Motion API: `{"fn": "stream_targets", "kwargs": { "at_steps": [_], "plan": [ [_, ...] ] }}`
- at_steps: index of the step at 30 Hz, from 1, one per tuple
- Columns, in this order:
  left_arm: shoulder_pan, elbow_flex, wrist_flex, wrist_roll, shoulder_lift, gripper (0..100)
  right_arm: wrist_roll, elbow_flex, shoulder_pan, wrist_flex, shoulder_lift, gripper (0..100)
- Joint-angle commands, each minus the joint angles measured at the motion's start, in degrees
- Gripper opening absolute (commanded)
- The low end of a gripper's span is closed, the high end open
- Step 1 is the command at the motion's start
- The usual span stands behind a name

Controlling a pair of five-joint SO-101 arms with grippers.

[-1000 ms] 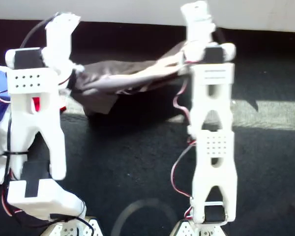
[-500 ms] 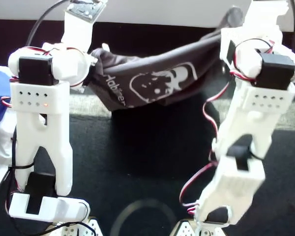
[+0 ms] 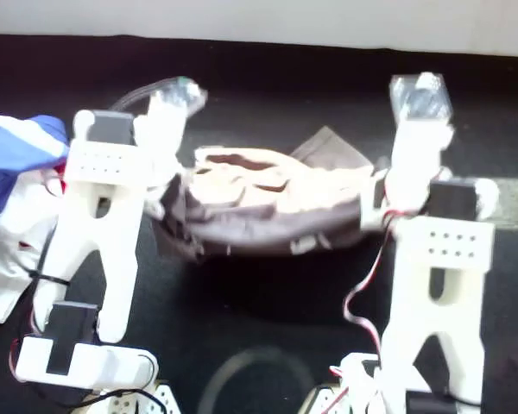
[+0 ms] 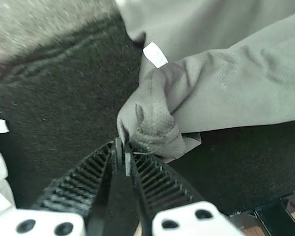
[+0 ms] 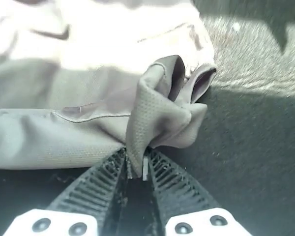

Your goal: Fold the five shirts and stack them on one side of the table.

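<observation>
Closest to its wrist camera, the left tool (image 4: 122, 150) had its ribbed jaws closed to a sliver on a bunched fold at one end of the grey-brown shirt (image 3: 268, 207). The right tool (image 5: 136, 167) pinched the opposite end the same way, jaws nearly meeting with cloth between them. Beyond the pinches, the shirt ran side to side between the two arms, its long axis joining tool to tool. Its middle sagged low over the dark surface (image 3: 268, 86), and whether it touched could not be told. Out past the left arm lay a heap of blue and white garments (image 3: 13, 172). That arm was the nearer to the heap, so stacking there would likely mean carrying the shirt toward its side.
</observation>
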Motion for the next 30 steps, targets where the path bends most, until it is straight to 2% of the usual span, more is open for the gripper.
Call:
{"fn": "stream_targets", "kwargs": {
  "at_steps": [1, 3, 6, 8, 10, 13, 19, 23, 30],
  "plan": [
    [-0.66, 10.33, -5.80, -0.44, -2.24, 1, 0.79, 20.53, -0.57, -5.41, -9.10, 0.9],
    [-0.84, 14.29, -7.82, -0.44, -2.15, 1, 4.22, 26.42, -0.66, -5.93, -12.79, 2.0],
    [-0.84, 17.54, -8.09, -0.44, -2.24, 1, 8.88, 31.08, -0.31, -5.23, -17.27, 10.8],
    [-0.92, 17.98, -7.91, -0.53, -2.24, 6, 11.16, 31.52, -0.48, -3.30, -20.00, 17.6],
    [-1.80, 17.80, -6.86, -1.41, -2.77, 15, 12.66, 29.85, -0.57, -1.71, -22.99, 20.7],
    [-4.79, 13.23, -3.34, -3.16, -2.86, 22, 11.87, 25.01, -0.48, -0.31, -27.74, 20.2],
    [-9.89, -2.51, 1.85, -2.81, -2.24, 21, 7.74, 22.81, -0.57, -3.30, -29.58, 20.2],
    [-5.76, -2.51, 1.32, 1.05, -2.15, 21, 6.77, 26.24, -0.57, -7.78, -27.03, 20.2],
    [6.81, 4.79, -3.08, 5.45, -2.07, 21, 5.27, 30.37, -0.57, -11.82, -23.87, 20.2]
  ]
}}
